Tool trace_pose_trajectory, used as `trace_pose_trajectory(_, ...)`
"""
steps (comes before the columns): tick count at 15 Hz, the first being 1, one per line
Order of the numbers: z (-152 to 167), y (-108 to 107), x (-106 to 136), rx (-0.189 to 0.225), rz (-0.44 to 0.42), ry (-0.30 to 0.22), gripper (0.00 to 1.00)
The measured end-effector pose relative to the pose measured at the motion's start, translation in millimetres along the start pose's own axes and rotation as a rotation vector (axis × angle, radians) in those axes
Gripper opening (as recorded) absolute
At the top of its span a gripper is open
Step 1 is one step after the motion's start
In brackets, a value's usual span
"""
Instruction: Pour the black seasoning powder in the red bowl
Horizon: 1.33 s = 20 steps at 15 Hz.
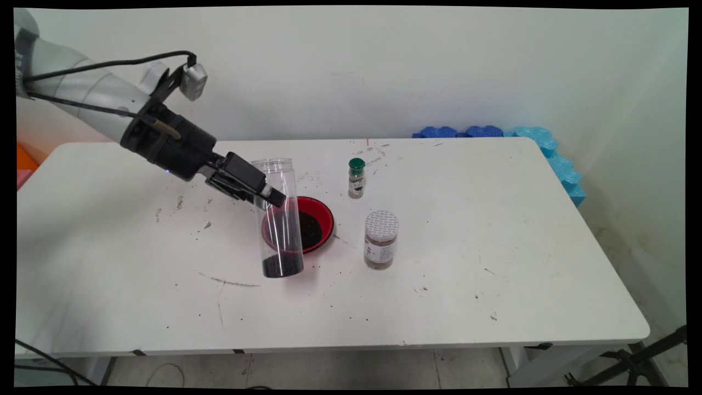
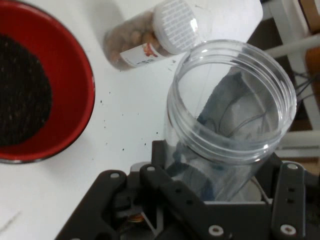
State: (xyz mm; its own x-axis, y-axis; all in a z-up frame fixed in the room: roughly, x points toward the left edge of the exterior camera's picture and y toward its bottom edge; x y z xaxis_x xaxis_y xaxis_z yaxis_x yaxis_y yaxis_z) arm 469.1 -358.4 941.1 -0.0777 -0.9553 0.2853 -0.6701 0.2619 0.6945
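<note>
White counter [image 1: 493, 285] fills most of the main view, its top flecked with dark specks and scuffs, and blue foam pieces [image 1: 548, 151] sit against the wall at its far right corner; the arm reaches in from the upper left, its wrist sloping down and to the right, black cables looped along it; the black tool [image 1: 271, 196] is clenched on a tall clear plastic jar [image 1: 279, 219], its fingers pressing the wall in the jar's upper half, a little under the rim; the jar is open-mouthed and nearly upright, tipped slightly, with a shallow layer of black grains at its bottom, and whether its base touches the counter cannot be told; in the hand view the open mouth [image 2: 232, 100] points up at the camera between the linkage; just behind the jar stands a red bowl [image 1: 321, 216] holding more black grains; right of the bowl is a jar of brown contents with a white lid [image 1: 381, 240]; farther back, a small spice bottle with a green cap [image 1: 356, 178], upright.
</note>
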Motion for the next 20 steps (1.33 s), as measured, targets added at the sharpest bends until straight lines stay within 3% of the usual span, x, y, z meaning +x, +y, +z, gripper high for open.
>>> trace_pose_trajectory(10, 5.9, -20.5, -4.7, -0.007, -0.397, -0.011, 0.00)
trace_pose_trajectory(20, 12.6, -45.4, -8.9, -0.048, -0.842, 0.000, 0.00)
